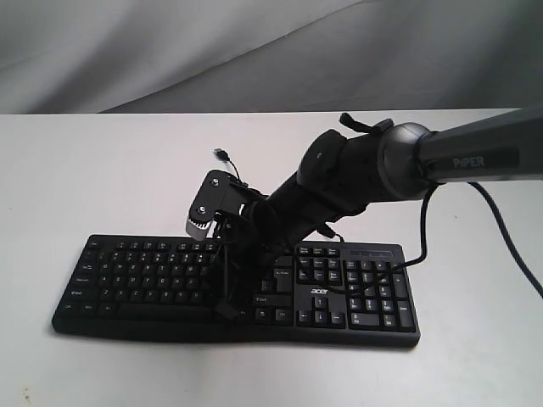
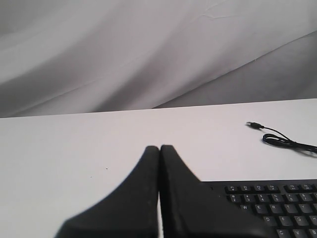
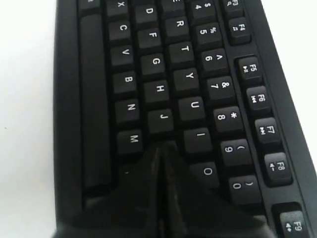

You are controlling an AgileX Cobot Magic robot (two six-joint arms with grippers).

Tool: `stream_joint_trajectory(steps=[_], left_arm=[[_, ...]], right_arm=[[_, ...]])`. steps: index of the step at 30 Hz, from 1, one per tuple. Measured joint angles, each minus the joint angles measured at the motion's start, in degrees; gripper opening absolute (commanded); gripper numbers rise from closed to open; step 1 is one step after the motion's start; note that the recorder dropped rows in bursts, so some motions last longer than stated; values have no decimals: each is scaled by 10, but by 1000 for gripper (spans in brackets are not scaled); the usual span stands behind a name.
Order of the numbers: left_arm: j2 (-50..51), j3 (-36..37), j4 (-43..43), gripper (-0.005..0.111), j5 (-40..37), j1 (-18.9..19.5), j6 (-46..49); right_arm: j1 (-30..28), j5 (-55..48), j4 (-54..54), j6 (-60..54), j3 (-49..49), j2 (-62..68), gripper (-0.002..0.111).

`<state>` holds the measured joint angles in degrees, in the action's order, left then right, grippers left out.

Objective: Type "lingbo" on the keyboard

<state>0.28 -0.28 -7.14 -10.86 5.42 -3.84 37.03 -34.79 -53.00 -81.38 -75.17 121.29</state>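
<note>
The black keyboard [image 1: 153, 280] lies across the white table, its number pad on the right. My right arm reaches over it from the right. The right gripper [image 1: 225, 301] is shut and points down at the letter keys. In the right wrist view the right gripper [image 3: 166, 147] has its tip between J [image 3: 162, 118], M [image 3: 132, 140], I [image 3: 199, 136] and O [image 3: 207, 172], hiding the key there. The left gripper [image 2: 159, 147] is shut on nothing, held off the keyboard's [image 2: 277, 203] corner; the exterior view does not show it.
The keyboard's thin black USB cable [image 2: 285, 142] lies loose on the table behind the keyboard, its plug [image 2: 254, 125] unconnected. A grey cloth backdrop [image 1: 254, 51] hangs behind the table's far edge. The right arm's own cable [image 1: 501, 229] loops down at the right.
</note>
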Motion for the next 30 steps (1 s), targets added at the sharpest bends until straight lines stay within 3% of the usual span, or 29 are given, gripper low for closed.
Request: stream_joint_trajectory(steps=[30], left_arm=[[0,0,0,1,0,0,0]], right_arm=[[0,10,8,1,-7,-3,0]])
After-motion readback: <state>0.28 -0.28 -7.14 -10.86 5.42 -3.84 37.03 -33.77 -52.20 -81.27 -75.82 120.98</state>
